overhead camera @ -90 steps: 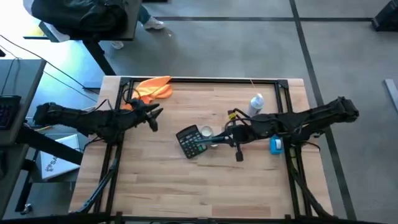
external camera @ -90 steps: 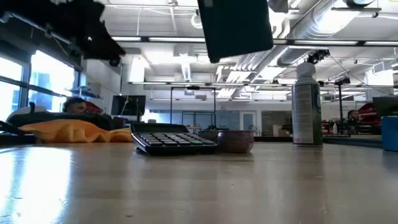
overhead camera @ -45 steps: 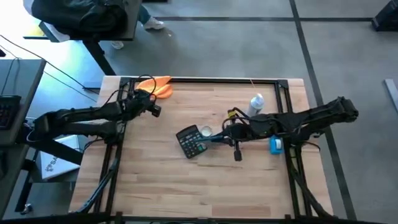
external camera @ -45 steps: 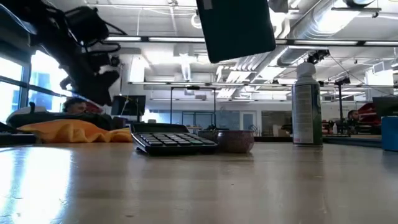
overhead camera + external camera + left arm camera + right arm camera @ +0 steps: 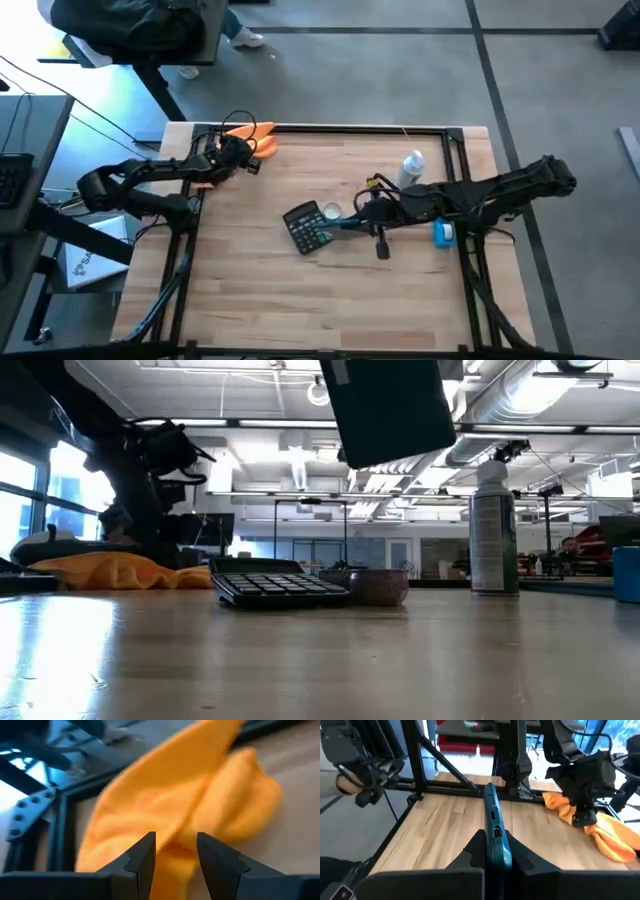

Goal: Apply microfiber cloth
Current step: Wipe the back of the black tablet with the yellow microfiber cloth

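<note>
The orange microfiber cloth (image 5: 256, 141) lies bunched on the table's far left corner, also showing in the low view (image 5: 120, 571) and the right wrist view (image 5: 605, 834). My left gripper (image 5: 175, 851) stands open just over the cloth (image 5: 200, 795), fingers pointing down at it (image 5: 240, 158). I cannot tell whether its tips touch the cloth. My right gripper (image 5: 362, 222) is at mid-table, shut on a flat teal slab (image 5: 345, 223) above the black calculator (image 5: 305, 228). My right gripper pinches the teal slab's two flat faces (image 5: 496, 851) between its fingers, near one end. The fingers come level from the table's right and lie along the slab. The slab stands on edge and reaches out toward the table's left. It hangs clear of the table (image 5: 392, 405).
A small bowl (image 5: 330, 212) sits by the calculator. A spray can (image 5: 412, 168) stands right of centre, and a small blue object (image 5: 443, 234) lies under my right arm. A black frame (image 5: 330, 128) runs along the far edge. The near half of the table is bare wood.
My left gripper has swung from mid-left toward the table's far edge, tipped its fingers down and come down over the orange cloth. The cloth has kept its place.
</note>
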